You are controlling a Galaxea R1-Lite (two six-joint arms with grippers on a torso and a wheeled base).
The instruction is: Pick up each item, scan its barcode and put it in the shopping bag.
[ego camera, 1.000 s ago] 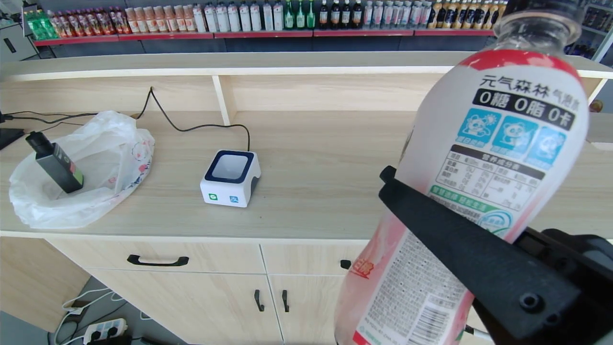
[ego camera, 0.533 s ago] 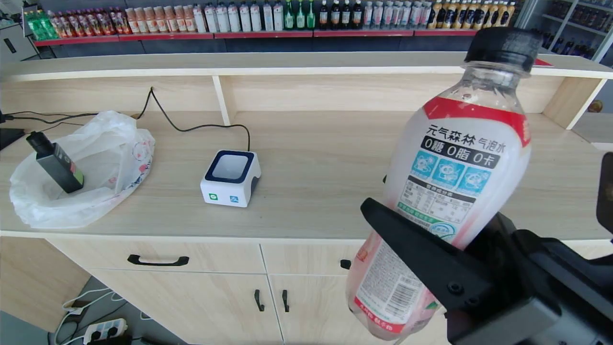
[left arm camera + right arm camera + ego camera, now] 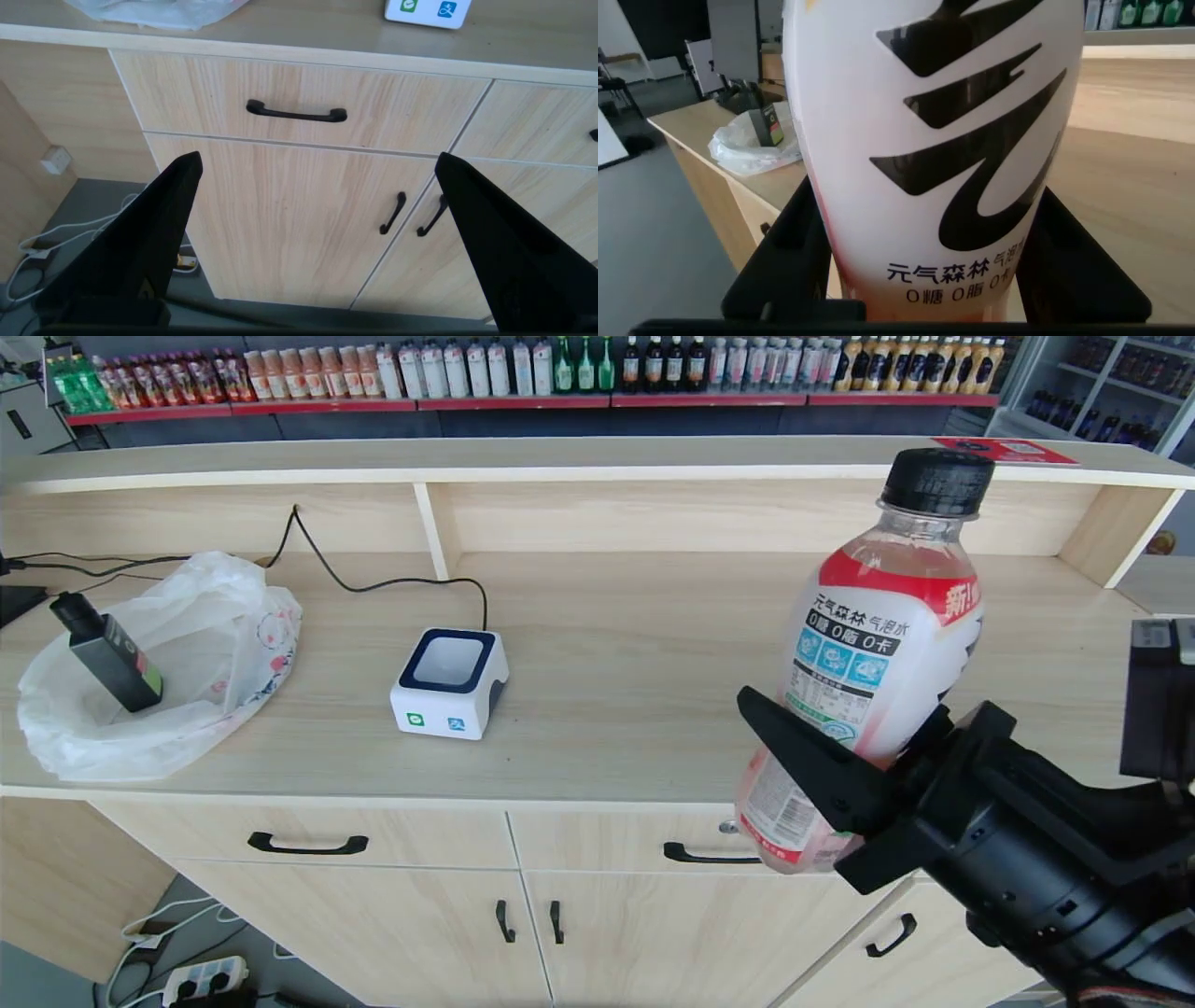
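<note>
A pink-and-white drink bottle (image 3: 878,644) with a black cap is held above the counter's front right edge, tilted cap-up, with my right gripper (image 3: 864,751) shut on its lower half. Its barcode faces the head camera. In the right wrist view the bottle (image 3: 934,140) stands between the black fingers (image 3: 785,261). A white barcode scanner (image 3: 450,683) with a blue-rimmed window sits mid-counter. Further left lies the white shopping bag (image 3: 187,653), open, with a dark box (image 3: 107,653) inside. My left gripper (image 3: 318,233) hangs open in front of the cabinet drawers.
The wooden counter (image 3: 635,663) has a raised back shelf and a divider (image 3: 431,527). The scanner's black cable (image 3: 373,583) runs across the counter to the back wall. Drawers and doors with black handles (image 3: 296,114) lie below. Store shelves of bottles (image 3: 560,369) stand behind.
The right gripper has carried the bottle away from the head camera and lower, towards the counter's front edge. Bag, box and scanner have not moved.
</note>
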